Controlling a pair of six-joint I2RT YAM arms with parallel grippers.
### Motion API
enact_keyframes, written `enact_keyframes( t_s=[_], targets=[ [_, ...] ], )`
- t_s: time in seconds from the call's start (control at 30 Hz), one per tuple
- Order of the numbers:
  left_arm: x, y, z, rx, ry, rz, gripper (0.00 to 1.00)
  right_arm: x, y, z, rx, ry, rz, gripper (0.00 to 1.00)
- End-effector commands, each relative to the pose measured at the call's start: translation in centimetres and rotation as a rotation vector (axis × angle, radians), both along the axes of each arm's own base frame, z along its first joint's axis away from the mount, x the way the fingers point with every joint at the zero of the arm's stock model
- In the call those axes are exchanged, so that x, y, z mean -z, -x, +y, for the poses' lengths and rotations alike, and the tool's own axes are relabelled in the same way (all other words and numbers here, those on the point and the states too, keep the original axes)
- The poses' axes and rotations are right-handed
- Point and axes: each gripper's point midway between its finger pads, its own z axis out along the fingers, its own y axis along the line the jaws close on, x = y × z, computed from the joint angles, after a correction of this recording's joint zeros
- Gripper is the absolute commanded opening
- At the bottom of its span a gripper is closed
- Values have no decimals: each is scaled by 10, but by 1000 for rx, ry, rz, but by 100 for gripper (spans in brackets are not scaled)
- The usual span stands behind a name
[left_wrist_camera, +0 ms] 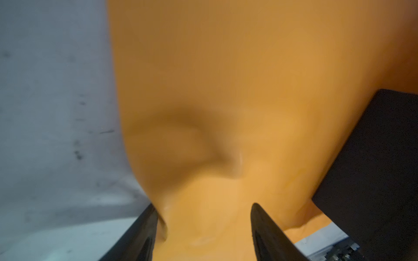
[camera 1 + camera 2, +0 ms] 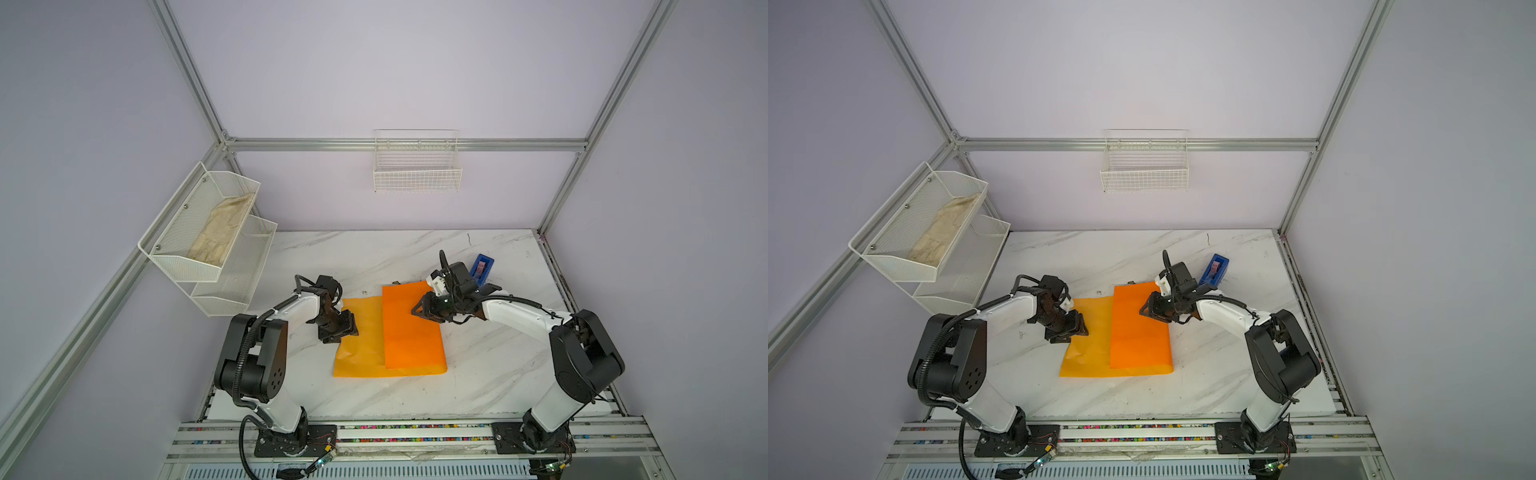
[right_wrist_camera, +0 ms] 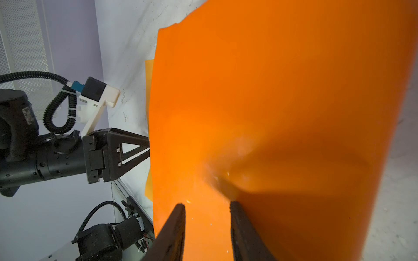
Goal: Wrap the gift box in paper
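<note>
Step in hand: I judge it to be the first fold. The right part of the paper [image 2: 411,332] lies turned over to the left as a brighter flap, and the paler left part lies flat.
Place of the paper: the middle of the table [image 2: 490,374], between the two arms.
Place of the box: the top views do not show it. In the left wrist view a dark matte block stands on the paper just beside the left jaws, and I take it for the gift box [image 1: 373,169].
Left side: the left gripper [image 2: 345,330] is at the left edge of the paper. Its jaws are spread with rumpled paper between them, and I see no pinch.
Right side: the right gripper [image 2: 419,311] is on the far part of the flap. Its jaws are apart, with the tips against the paper.
Next move: probably to bring the left part over the flap — this calls for a firm pinch on the edge while the flap is held down.
Room: lilac walls and an aluminium frame, with a wire basket [image 2: 417,174] on the far wall and a two-tier rack [image 2: 232,286] at the left.
Surface: a white marble pattern with some dark marks — a blue tape dispenser [image 2: 482,266] stands far right.
</note>
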Motion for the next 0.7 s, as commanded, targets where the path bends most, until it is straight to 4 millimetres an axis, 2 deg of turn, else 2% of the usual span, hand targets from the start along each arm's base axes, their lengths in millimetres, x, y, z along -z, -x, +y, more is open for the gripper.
enact_keyframes(
  t_s=[0.0,0.13,0.37,0.53,0.67],
  targets=[
    [4,5,-28,28,174,7,65,35,17,-16,13,111,105,37],
    [-19,-5,-33,3,264,-80,65,35,17,-17,11,115,103,37],
    [-52,-17,-22,-67,351,-196,64,35,17,-16,11,114,105,37],
    [-58,-23,-9,-105,354,-236,59,36,16,-16,10,114,107,37],
    [-54,-21,-10,-105,384,-202,45,36,17,-16,8,115,106,37]
  ],
)
